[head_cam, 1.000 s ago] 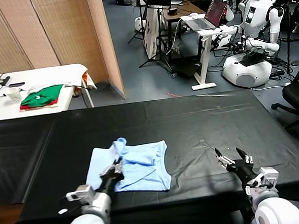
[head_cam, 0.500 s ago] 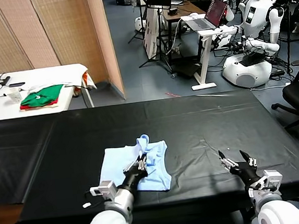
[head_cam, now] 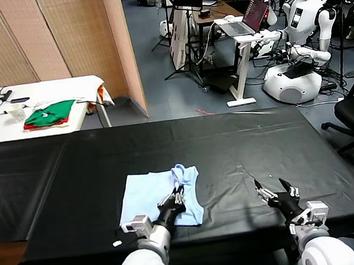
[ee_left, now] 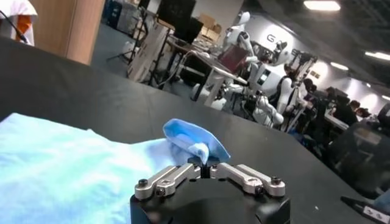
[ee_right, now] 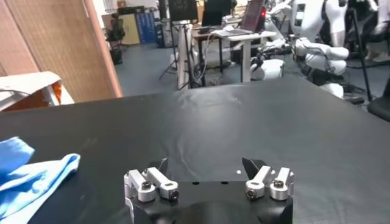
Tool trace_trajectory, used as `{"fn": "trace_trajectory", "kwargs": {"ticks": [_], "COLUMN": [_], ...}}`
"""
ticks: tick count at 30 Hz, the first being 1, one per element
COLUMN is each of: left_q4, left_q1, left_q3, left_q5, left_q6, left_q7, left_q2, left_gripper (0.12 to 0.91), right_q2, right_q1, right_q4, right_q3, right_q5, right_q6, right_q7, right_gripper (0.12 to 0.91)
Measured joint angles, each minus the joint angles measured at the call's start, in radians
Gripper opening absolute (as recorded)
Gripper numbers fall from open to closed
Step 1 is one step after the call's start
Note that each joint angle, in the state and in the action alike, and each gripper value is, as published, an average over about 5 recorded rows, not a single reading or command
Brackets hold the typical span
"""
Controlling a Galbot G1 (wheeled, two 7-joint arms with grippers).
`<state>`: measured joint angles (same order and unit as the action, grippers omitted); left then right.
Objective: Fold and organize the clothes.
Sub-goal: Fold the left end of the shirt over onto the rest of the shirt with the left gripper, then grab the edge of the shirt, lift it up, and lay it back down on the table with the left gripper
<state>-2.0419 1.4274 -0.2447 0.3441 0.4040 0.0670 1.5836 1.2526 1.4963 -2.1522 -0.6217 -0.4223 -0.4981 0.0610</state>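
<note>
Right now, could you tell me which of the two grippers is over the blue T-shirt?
The left gripper: it is on the pale blue T-shirt, by its raised fold. The right gripper sits apart over bare black table.

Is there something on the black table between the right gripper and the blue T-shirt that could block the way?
Nothing visible does. Only bare black table lies between the open right gripper and the T-shirt. The left gripper is at the shirt's near side.
</note>
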Motion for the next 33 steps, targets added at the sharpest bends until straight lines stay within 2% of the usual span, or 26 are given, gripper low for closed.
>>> {"fn": "trace_trajectory", "kwargs": {"ticks": [5, 7, 9, 16, 19, 24, 29, 33], "left_q4": [0.024, 0.023, 0.018, -0.036, -0.064, -0.069, -0.055, -0.037], "left_q1": [0.002, 0.007, 0.013, 0.022, 0.01, 0.011, 0.031, 0.043], "left_q3": [0.001, 0.004, 0.009, -0.008, -0.046, -0.145, -0.244, -0.307], "left_q5": [0.007, 0.025, 0.045, 0.098, 0.075, 0.001, -0.018, -0.024], "left_q6": [-0.02, -0.022, -0.023, -0.027, -0.042, -0.094, -0.115, -0.127], "left_q7": [-0.011, -0.019, -0.025, -0.031, -0.026, -0.029, -0.034, -0.043], "left_q2": [0.021, 0.025, 0.025, 0.017, -0.014, -0.103, -0.166, -0.182], "left_gripper": [0.734, 0.837, 0.89, 0.907, 0.907, 0.907, 0.907, 0.907], "right_q2": [-0.036, -0.052, -0.068, -0.096, -0.089, -0.072, -0.068, -0.06], "right_q1": [-0.025, -0.041, -0.062, -0.172, -0.222, -0.284, -0.291, -0.275], "right_q4": [0.002, 0.004, 0.008, 0.051, 0.086, 0.155, 0.176, 0.158], "right_q3": [0.056, 0.088, 0.125, 0.299, 0.372, 0.466, 0.488, 0.461], "right_q5": [0.005, 0.006, 0.006, 0.048, 0.091, 0.177, 0.233, 0.196], "right_q6": [0.0, -0.002, -0.003, -0.001, -0.004, -0.043, -0.091, -0.056], "right_q7": [-0.005, -0.008, -0.012, -0.025, -0.031, -0.053, -0.029, -0.01], "right_gripper": [0.907, 0.907, 0.907, 0.907, 0.907, 0.907, 0.907, 0.907]}}
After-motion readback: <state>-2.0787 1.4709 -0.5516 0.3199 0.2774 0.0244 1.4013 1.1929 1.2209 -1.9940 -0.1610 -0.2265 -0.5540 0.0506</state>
